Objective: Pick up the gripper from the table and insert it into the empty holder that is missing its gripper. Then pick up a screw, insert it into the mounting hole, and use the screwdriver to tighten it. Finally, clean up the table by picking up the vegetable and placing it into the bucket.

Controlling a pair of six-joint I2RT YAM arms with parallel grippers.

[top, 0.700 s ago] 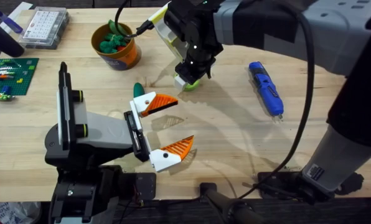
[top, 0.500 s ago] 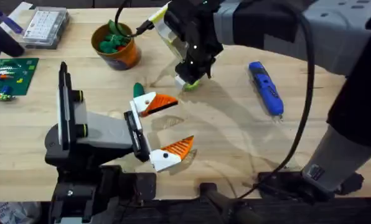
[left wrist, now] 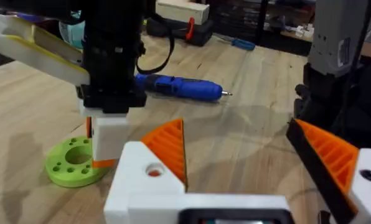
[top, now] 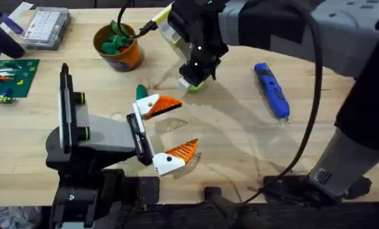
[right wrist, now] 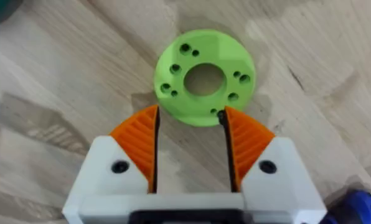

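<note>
My left gripper (top: 188, 122) stands open low over the table. Its two white-based orange ribbed fingers (top: 163, 105) are both seated on the black-and-white holder rail (top: 138, 130). My right gripper (top: 192, 81) is open, tips down on a green disc with holes (right wrist: 204, 78). A tiny dark piece (right wrist: 221, 114) sits at one pad's tip. In the left wrist view the right gripper (left wrist: 101, 163) touches the disc (left wrist: 76, 163). The blue screwdriver (top: 271, 89) lies to the right. A green vegetable (top: 140, 91) lies beside the left gripper's far finger. The orange bucket (top: 119, 46) holds green pieces.
A clear parts box (top: 46, 27) sits at the back left. A green baseplate with small parts (top: 8, 77) lies near the left edge. Bare wood stretches between the left gripper and the screwdriver (left wrist: 179, 86). The right arm spans the upper right.
</note>
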